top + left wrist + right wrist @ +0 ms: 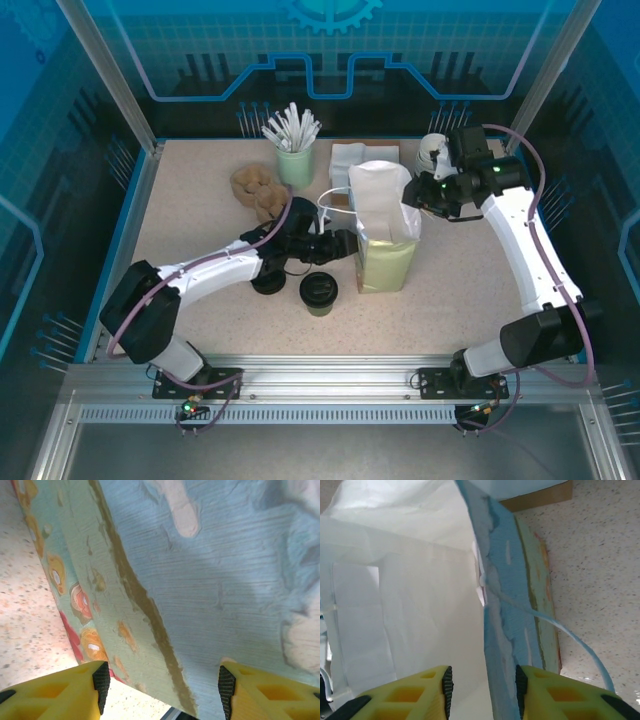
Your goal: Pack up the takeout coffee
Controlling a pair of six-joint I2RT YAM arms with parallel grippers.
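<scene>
The takeout coffee (pixel 318 291), a small dark-sided paper cup with a black plastic lid, stands upright on the speckled beige table (pixel 200 220). It is just right of a low black round piece (pixel 268 281) and just left of the bag's foot, outside it. Beyond the cup, the left gripper (pixel 348 245) is released, its yellow fingers (pixel 60 692) spread apart before the side of the tall green-and-blue printed paper bag (pixel 385 250). At the bag's open top, the right gripper (pixel 413 197) straddles one wall, also unclenched, with a gap beside one pad.
</scene>
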